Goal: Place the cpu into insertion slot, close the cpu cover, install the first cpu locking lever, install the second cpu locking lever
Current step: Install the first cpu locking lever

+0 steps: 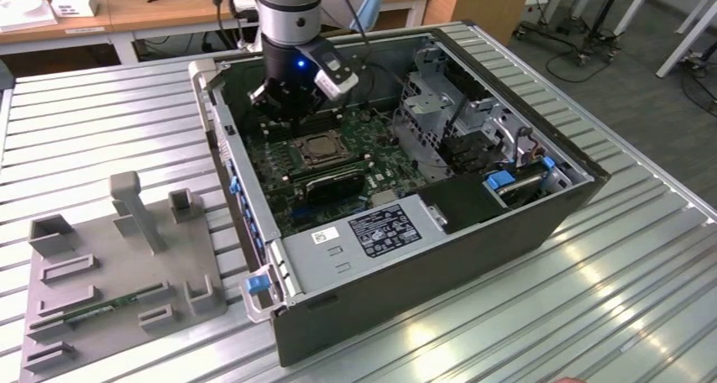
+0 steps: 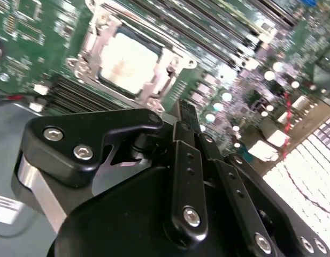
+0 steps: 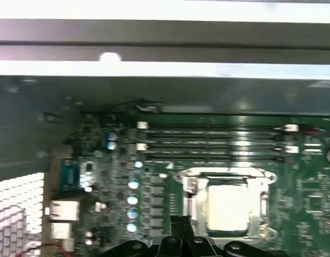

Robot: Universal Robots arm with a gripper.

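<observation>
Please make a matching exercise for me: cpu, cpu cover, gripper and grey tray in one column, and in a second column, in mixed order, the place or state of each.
1 cpu
2 cpu cover
3 gripper
4 grey tray

A on the table, outside the case
B seated on the green board, silvery top showing
C silver frame lying flat around the cpu
D over the green board, inside the case

Pairs: 1-B, 2-C, 3-D, 4-A
</observation>
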